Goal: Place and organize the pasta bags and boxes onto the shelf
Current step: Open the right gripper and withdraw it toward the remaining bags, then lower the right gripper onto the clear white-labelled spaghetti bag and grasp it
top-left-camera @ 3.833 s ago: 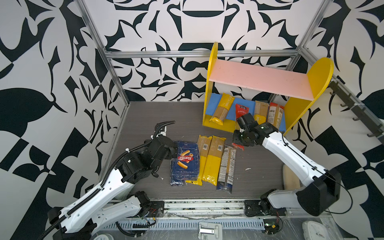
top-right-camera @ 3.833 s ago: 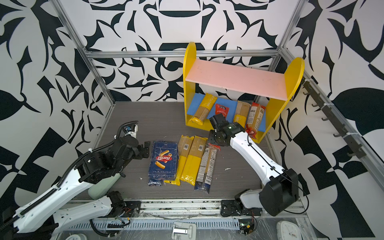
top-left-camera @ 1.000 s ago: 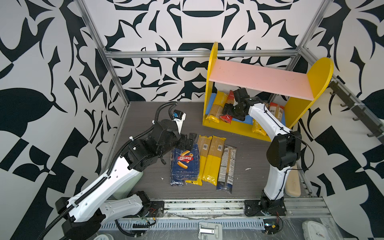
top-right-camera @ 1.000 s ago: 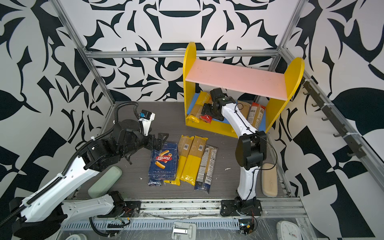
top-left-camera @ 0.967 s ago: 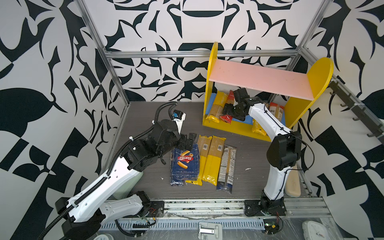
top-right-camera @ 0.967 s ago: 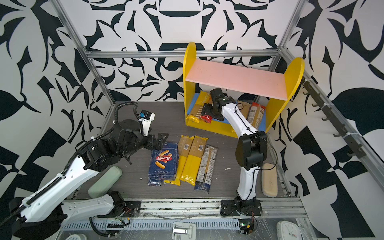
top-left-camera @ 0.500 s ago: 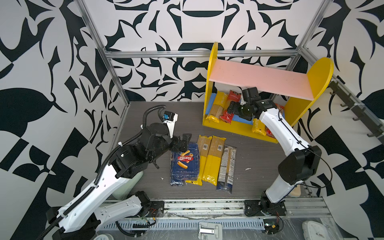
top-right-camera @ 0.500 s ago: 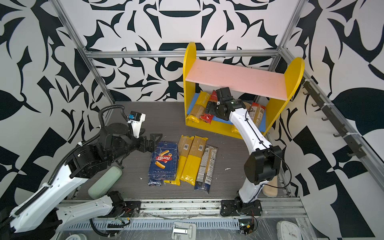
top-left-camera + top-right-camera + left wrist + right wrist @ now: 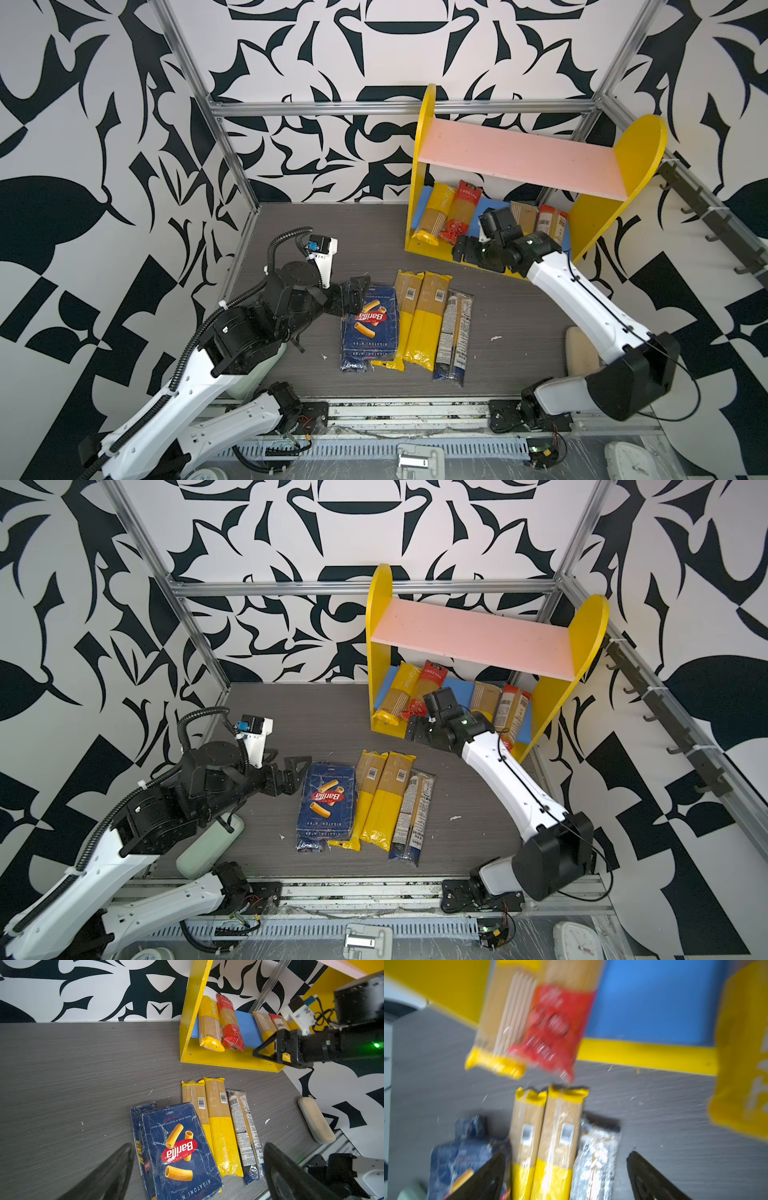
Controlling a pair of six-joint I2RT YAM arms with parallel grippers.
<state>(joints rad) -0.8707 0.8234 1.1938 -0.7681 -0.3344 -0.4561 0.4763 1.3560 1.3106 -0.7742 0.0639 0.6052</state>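
Left end effector (image 9: pixel 356 294) (open, empty) hangs by rigatoni box (image 9: pixel 371 328) — right end effector (image 9: pixel 463 252), open, fronts shelf (image 9: pixel 519 160).

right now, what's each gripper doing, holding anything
left gripper: open, holding nothing, by the rigatoni box
right gripper: open, holding nothing, in front of the shelf

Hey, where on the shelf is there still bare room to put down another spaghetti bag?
The pink upper board is entirely bare. On the blue lower board, a gap lies open between the red bag and the yellow-ended bag to its right, though the right gripper hangs before it. Both ends of that board are crowded.
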